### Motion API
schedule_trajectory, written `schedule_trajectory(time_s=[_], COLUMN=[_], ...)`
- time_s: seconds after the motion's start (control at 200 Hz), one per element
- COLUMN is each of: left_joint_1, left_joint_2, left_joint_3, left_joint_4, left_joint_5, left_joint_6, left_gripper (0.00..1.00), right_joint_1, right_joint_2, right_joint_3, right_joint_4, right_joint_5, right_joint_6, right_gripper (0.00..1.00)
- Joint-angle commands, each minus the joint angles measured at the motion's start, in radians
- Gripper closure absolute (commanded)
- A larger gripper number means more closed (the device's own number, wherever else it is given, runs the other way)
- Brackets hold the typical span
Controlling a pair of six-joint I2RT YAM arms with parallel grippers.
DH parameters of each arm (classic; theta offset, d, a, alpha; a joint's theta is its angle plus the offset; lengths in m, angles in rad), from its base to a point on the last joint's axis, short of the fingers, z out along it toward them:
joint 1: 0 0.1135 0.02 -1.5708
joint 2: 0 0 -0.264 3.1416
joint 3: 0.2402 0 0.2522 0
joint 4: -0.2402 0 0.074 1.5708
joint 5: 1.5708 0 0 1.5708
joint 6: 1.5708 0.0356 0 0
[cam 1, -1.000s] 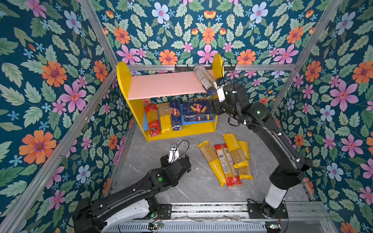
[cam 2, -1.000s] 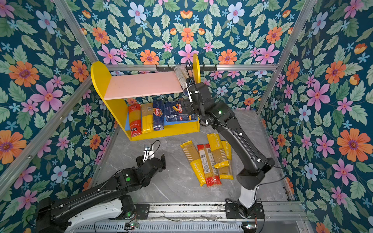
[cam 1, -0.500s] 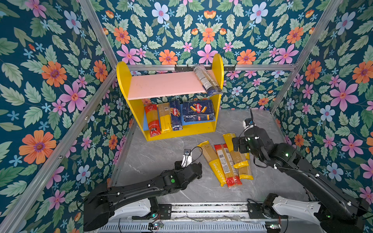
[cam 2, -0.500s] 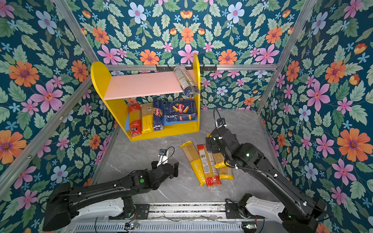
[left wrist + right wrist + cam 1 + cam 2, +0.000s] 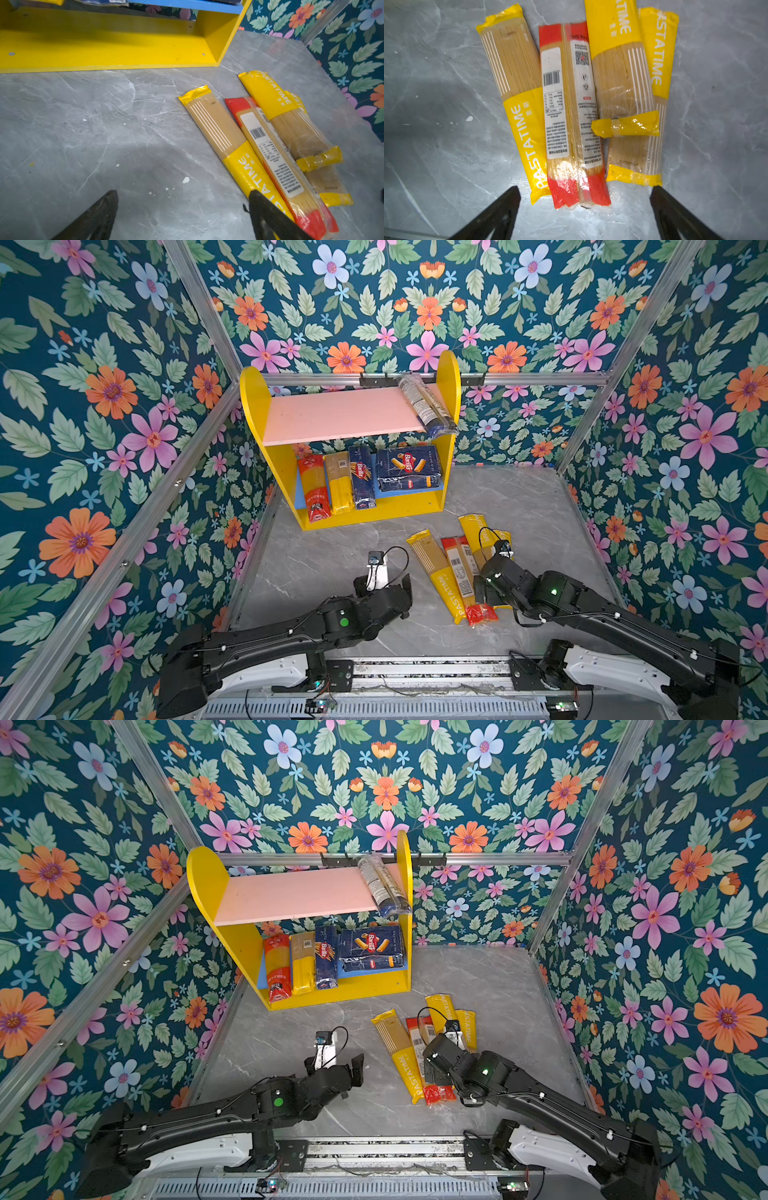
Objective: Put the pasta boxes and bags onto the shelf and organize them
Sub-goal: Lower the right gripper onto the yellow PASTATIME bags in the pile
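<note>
The shelf [image 5: 349,418] holds a clear bag with a blue end [image 5: 424,406] on its pink board. On the blue board lie a red bag [image 5: 313,487], a yellow bag [image 5: 338,483] and both Barilla pasta boxes [image 5: 409,468]. Several bags lie on the floor: a yellow PASTATIME bag [image 5: 521,108], a red-and-clear bag [image 5: 571,116] and two overlapping yellow bags [image 5: 633,99]. My right gripper [image 5: 585,189] hovers open and empty over their near ends. My left gripper [image 5: 182,194] is open over bare floor, just left of the PASTATIME bag [image 5: 234,153].
The grey marble floor [image 5: 332,556] is walled by flowered panels on three sides. A metal rail [image 5: 415,672] runs along the front edge. The shelf stands at the back, left of centre.
My right arm came down from the upper board, leaving the clear bag there, and now hangs wide open over the floor bags. My left arm moved right toward the bags.
</note>
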Motion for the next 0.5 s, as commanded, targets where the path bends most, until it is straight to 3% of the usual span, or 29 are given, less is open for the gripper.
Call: schedule_trajectory(time_s=[0.0,0.24,0.495], left_joint_1=[0.001,0.001,0.0], left_joint_2=[-0.066,-0.189,-0.235], left_joint_3=[-0.004,-0.01,-0.034], left_joint_4=[-0.139,-0.262,-0.298], left_joint_5=[-0.076,-0.132,-0.13], left_joint_6=[-0.053,-0.084,-0.099], left_gripper=[0.0,0.0,0.0], right_joint_1=[0.002,0.003,-0.002], right_joint_2=[0.005,0.098,0.226], right_joint_3=[-0.045,-0.106,-0.102], right_joint_4=[0.08,0.188,0.232], right_joint_5=[-0.04,-0.114,-0.109], right_joint_6=[0.066,0.089,0.086], right_gripper=[0.01,0.01,0.01])
